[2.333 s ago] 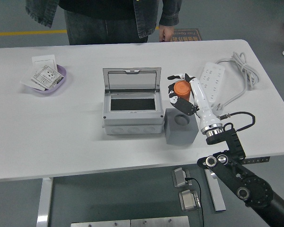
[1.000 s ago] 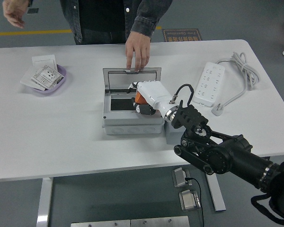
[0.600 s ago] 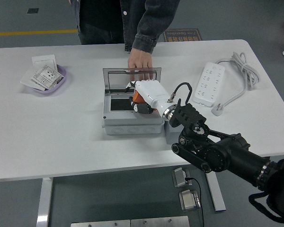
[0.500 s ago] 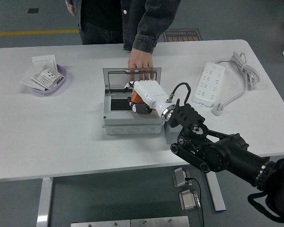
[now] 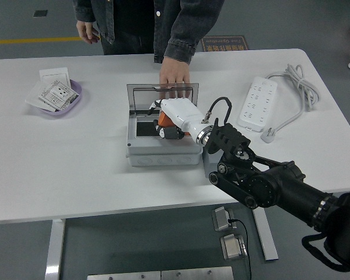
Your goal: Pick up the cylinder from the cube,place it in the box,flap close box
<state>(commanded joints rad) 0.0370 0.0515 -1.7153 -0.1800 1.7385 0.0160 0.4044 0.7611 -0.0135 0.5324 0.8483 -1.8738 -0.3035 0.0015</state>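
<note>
The white worktop [image 5: 76, 169] runs nearly the whole width of the room's grey floor, with a person standing at its far side; that person's hand [image 5: 174, 76] rests on the top edge of the raised lid [image 5: 162, 98], seemingly to keep it upright while the robot works. The grey box [image 5: 162, 143] sits mid-worktop, open side up; the right hand [image 5: 170, 119] reaches in over it from the right, its fingers curled around the orange cylinder [image 5: 163, 120], holding it just above the dark inside, I'd say to lower it in. The cube is partly hidden behind the black forearm. Far right lies a power strip [image 5: 256, 104] with its coiled cable; far left a purple dish [image 5: 67, 102] of small cards.
</note>
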